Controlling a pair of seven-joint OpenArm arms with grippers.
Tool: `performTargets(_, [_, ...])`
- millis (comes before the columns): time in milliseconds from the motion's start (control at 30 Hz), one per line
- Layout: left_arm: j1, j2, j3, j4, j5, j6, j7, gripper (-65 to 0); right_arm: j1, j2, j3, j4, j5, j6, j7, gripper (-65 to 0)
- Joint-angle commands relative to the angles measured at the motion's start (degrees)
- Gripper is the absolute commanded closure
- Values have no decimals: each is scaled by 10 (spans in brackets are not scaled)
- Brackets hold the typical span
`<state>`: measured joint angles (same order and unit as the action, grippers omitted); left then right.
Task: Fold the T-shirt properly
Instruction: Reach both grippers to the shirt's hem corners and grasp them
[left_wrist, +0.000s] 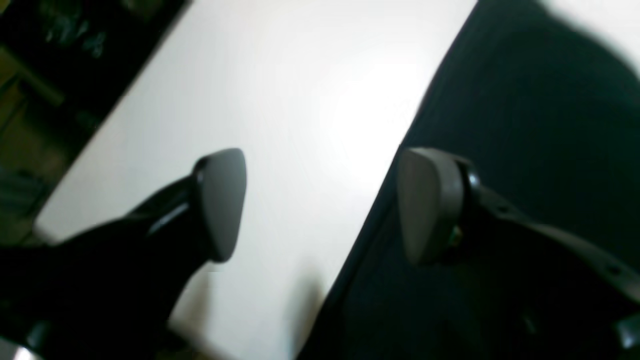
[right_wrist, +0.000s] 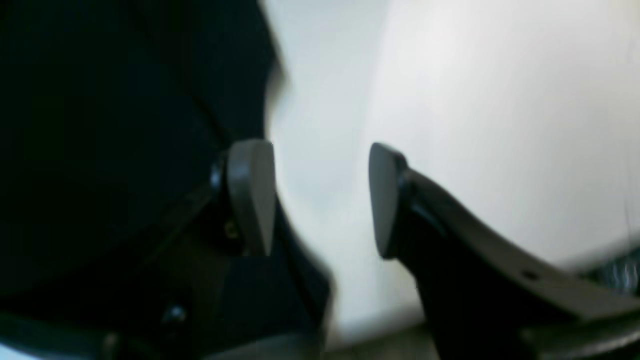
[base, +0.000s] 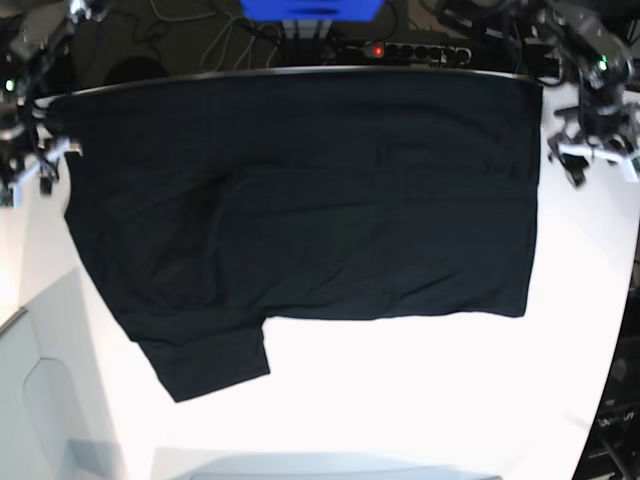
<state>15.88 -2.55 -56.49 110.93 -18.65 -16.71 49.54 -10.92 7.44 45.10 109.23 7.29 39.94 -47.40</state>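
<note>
White table (base: 400, 400) lies bare nearest; beyond it the T-shirt (base: 320, 200) is spread flat. Left gripper (left_wrist: 320, 205) and right gripper (right_wrist: 322, 197) hover apart at opposite edges. Folding seems unstarted; next, grasp the edges.

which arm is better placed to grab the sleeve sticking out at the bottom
Right, as a judgement. The sleeve juts out on the side where the right tool hangs open beside the T-shirt. The left tool, also open, sits across the table.
</note>
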Motion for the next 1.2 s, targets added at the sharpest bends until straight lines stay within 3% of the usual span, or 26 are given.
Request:
performTargets(0, [-22,-7,1,8,-4,1,-13,-461,21,8,-15,8,8,1,14,-310])
performTargets(200, [-116,-13,46,-53,-3,1,-18,-461,134,26,-130,-62,-15,1,17,-311])
performTargets(367, [-189,-59,90,-160,-3,3,-18,-461,279,36,-188,-241,-72,1,30,-312])
performTargets(500, [-242,-95,116,-250,-3,6,-39,-461,374,35,-190,-384,-125,1,88,-313])
performTargets(667, [-281,-140,195,-358,-2,7,-130,-460,460,36,-187,-576,-178,1,199,-314])
performTargets(700, [-291,-149,217,-389,-2,7,-150,-460,474,39,-187,-614,-184,-8,221,-314])
performTargets(767, [-308,-160,247,-438,-3,8,-185,-460,488,54,-189,-668,-185,-56,260,-315])
performTargets(900, [-338,-173,282,-519,-3,8,-241,-460,488,61,-190,-704,-188,-112,336,-315])
performTargets(1167, [-380,-173,302,-612,-3,8,-282,-460,486,75,-190,-745,-188,-126,372,-315])
